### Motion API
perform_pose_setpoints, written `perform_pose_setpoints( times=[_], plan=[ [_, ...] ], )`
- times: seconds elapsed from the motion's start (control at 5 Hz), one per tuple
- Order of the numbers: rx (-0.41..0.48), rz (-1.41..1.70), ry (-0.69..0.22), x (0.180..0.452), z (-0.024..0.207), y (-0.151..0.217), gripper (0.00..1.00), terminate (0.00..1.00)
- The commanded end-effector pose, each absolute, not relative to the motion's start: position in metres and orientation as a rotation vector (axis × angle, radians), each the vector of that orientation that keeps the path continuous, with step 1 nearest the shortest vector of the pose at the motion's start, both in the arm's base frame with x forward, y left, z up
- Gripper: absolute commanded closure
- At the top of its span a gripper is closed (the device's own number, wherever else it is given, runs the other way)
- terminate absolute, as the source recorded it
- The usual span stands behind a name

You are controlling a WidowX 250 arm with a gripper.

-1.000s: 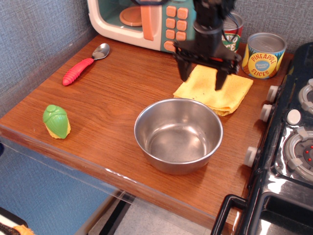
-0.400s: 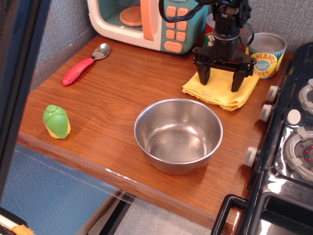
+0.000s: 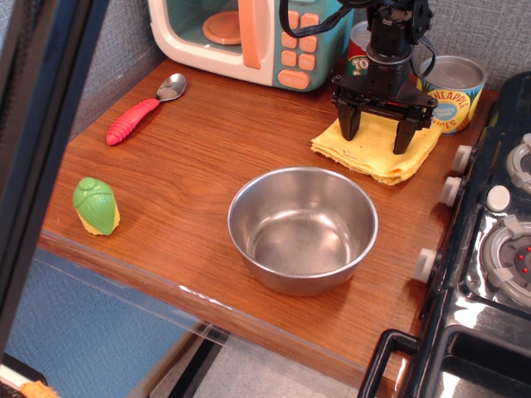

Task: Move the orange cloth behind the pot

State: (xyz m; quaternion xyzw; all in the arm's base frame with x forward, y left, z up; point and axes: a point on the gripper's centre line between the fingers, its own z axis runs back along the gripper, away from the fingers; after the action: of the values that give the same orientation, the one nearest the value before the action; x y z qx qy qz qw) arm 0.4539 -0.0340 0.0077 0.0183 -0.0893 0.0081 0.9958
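The orange cloth (image 3: pixel 375 153) is a folded yellow-orange square lying flat on the wooden counter, behind the pot and a little to its right. The pot (image 3: pixel 303 227) is a shiny steel bowl near the counter's front edge, empty. My gripper (image 3: pixel 378 137) hangs straight above the cloth with its two black fingers spread wide apart. The fingertips (image 3: pixel 352 131) are at or just above the cloth's surface; I cannot tell whether they touch it. Nothing is held between them.
A toy microwave (image 3: pixel 249 37) stands at the back. A pineapple can (image 3: pixel 450 91) and another can (image 3: pixel 362 50) stand right behind the cloth. A red-handled spoon (image 3: pixel 143 111) and a green-yellow toy (image 3: pixel 95 206) lie at the left. A black stove (image 3: pixel 489 240) borders the right. A dark bar (image 3: pixel 41 133) blocks the left foreground.
The cloth and my gripper have shifted right and back toward the cans, and the cloth lies more compact. The dark bar entered on the left.
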Motion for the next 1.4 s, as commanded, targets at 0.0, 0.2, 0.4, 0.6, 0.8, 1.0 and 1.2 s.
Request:
perform_pose_setpoints(
  times=[0.0, 0.2, 0.4, 0.6, 0.8, 1.0, 1.2],
  plan=[
    [0.129, 0.052, -0.146, 0.426, 0.023, 0.036, 0.00, 0.00],
    [0.137, 0.083, -0.133, 0.420, 0.030, 0.073, 0.00, 0.00],
    [0.154, 0.104, -0.129, 0.416, 0.035, 0.113, 0.00, 0.00],
    [0.173, 0.119, -0.129, 0.411, 0.041, 0.149, 0.00, 0.00],
    [0.155, 0.128, -0.132, 0.405, 0.046, 0.158, 0.00, 0.00],
    [0.102, 0.104, -0.139, 0.407, 0.052, 0.144, 0.00, 0.00],
    [0.058, 0.088, -0.226, 0.416, 0.091, 0.130, 0.00, 0.00]
  ],
)
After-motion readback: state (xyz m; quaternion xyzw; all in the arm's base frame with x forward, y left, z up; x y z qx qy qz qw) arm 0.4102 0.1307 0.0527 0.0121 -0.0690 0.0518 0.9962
